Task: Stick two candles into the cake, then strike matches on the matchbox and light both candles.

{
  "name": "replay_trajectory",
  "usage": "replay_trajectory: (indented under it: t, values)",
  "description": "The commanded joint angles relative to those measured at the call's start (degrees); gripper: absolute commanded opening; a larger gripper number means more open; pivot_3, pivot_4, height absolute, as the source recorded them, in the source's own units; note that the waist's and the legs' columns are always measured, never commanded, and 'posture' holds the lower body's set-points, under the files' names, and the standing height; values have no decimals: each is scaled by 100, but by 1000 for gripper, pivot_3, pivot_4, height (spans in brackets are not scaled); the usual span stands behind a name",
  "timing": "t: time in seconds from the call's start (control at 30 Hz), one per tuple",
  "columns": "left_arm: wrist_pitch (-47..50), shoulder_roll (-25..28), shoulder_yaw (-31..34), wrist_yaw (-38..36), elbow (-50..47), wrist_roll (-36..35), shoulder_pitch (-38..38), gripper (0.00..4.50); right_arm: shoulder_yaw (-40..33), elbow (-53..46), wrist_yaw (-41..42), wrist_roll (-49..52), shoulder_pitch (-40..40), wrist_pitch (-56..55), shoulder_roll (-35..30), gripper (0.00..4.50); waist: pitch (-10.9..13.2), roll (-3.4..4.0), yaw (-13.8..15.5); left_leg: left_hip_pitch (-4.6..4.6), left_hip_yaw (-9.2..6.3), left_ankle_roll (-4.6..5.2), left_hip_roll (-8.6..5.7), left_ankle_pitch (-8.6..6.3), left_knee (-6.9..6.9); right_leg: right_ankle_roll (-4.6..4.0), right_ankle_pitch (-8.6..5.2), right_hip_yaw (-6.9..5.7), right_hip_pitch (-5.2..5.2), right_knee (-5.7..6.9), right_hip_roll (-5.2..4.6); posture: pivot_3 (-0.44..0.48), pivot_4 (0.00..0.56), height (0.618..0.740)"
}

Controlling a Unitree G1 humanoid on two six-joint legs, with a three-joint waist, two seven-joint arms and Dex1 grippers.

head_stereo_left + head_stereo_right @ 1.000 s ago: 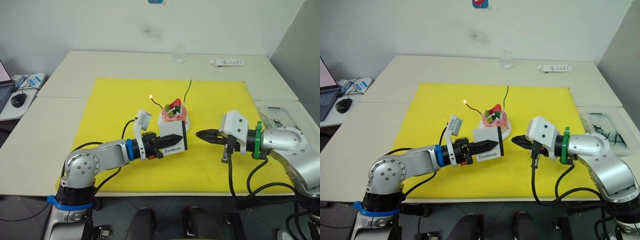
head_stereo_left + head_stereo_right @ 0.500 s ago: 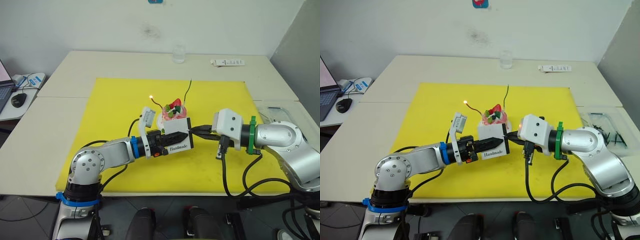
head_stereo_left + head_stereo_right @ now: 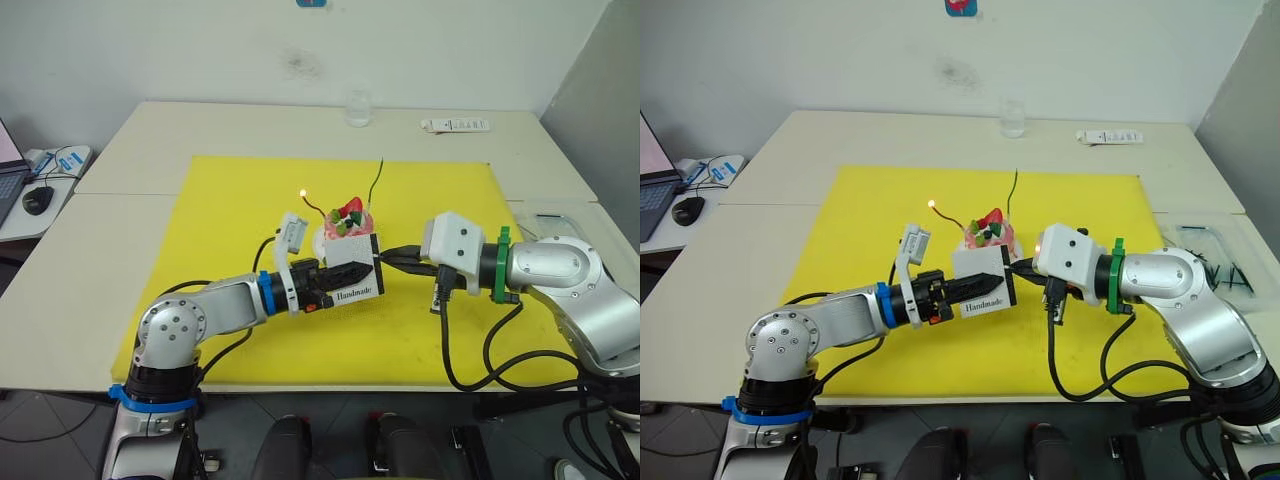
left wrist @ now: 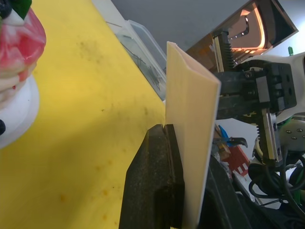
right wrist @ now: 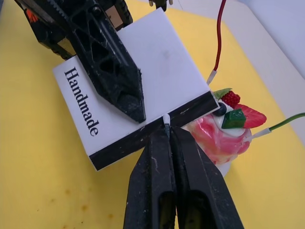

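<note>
The cake sits on its white plate mid-mat. A red candle in it burns with a small flame, and a green candle stands in it unlit. My left gripper is shut on the white "Handmade" matchbox, held upright just in front of the cake. My right gripper is shut on a match. The match's pale tip touches the matchbox's dark striking strip.
A yellow mat covers the table's middle. At the back stand a glass and a white flat object. A clear tray with dark sticks lies at the right. At the far left sits a mouse.
My right gripper has moved left with the match until it meets the matchbox's strip. My left gripper has kept the matchbox close to the cake. The red candle's flame still burns.
</note>
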Motion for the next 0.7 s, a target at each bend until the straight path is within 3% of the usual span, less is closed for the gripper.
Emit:
replay_trajectory:
  t: [0.03,0.5,0.63,0.7]
  values:
    - [-87,-15,116,-66,-35,-100,-134,0,-169,-40,13,-3,57,-122,-63,38,0,0,0,0,0,0,0,0,0,0,0,1,0,0,0,0,150,740]
    - [-64,-56,95,-115,-18,-153,-233,0,154,101,211,-293,23,-545,-133,38,0,0,0,0,-1,0,0,0,0,0,0,0,0,0,0,0,150,740]
    - [-152,-180,193,-99,127,-242,-386,0,923,-294,2143,-1120,830,-1924,-2133,38,-1,-4,114,-9,-12,0,-9,0,1,6,-6,-19,2,-12,-7,0,150,740]
    - [-129,-170,212,-111,114,-241,-335,0,425,-178,2047,-438,596,-1463,-1992,38,1,-10,80,-8,-5,2,-5,-2,1,5,-10,-14,8,-20,-6,0,150,740]
